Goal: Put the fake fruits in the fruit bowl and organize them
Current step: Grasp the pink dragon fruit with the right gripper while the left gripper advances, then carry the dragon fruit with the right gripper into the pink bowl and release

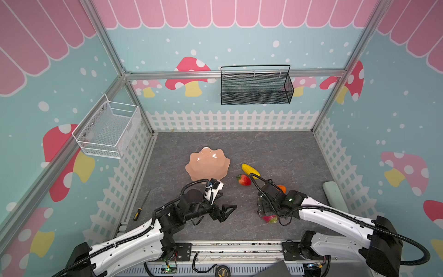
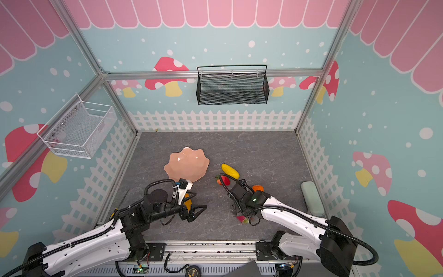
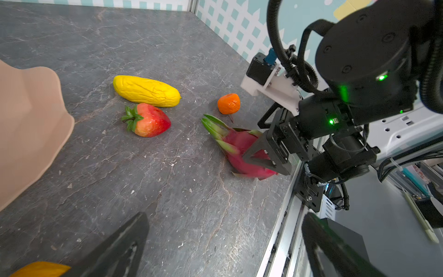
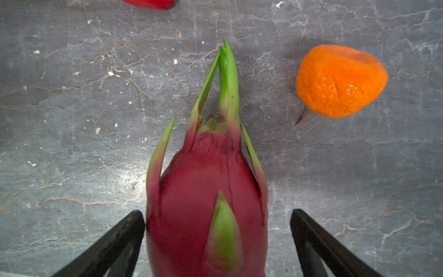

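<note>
The peach-pink fruit bowl (image 1: 207,165) (image 3: 28,132) stands empty at mid-table. Right of it lie a yellow oblong fruit (image 1: 250,170) (image 3: 146,91), a strawberry (image 1: 244,179) (image 3: 148,120) and an orange (image 1: 281,188) (image 4: 340,81). The dragon fruit (image 4: 206,191) (image 1: 271,218) lies near the front edge, and my right gripper (image 4: 217,213) stands open astride it, with one finger close to its side and a gap at the other. My left gripper (image 3: 225,220) (image 1: 225,211) is open and empty above bare table. An orange-yellow fruit (image 2: 188,202) (image 3: 40,269) lies under the left wrist.
A white mesh basket (image 1: 107,130) hangs on the left wall and a black one (image 1: 256,86) on the back wall. A screwdriver (image 1: 137,213) lies at the front left, a pale green case (image 1: 334,195) by the right wall. A metal rail (image 1: 235,247) runs along the front edge.
</note>
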Available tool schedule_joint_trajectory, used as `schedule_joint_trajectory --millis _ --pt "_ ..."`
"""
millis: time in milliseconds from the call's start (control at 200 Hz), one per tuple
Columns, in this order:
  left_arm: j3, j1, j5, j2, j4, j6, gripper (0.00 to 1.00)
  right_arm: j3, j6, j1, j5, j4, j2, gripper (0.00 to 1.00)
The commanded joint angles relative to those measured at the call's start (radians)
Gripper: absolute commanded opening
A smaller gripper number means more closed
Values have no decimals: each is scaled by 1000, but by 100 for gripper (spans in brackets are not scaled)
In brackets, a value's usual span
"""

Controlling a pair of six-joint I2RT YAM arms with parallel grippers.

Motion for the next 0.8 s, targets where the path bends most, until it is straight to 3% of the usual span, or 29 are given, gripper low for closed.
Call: schedule_joint_trajectory --millis 0,90,345,475,665,796 --pt "27 -7 12 -10 -29 24 99 -14 12 6 -2 8 26 98" --pt "20 -7 -11 -30 -39 25 100 -36 -9 6 -31 69 31 100" --pt "20 -7 -42 -77 -63 22 100 -7 -37 5 -27 77 47 76" --pt "28 -7 -98 -93 -92 24 100 73 -101 1 -11 81 27 72" --pt "79 -5 -456 -120 -213 -9 100 279 -289 0 -89 196 86 70" --pt "132 19 -617 -130 -292 -14 100 467 -426 -4 -146 302 224 70"
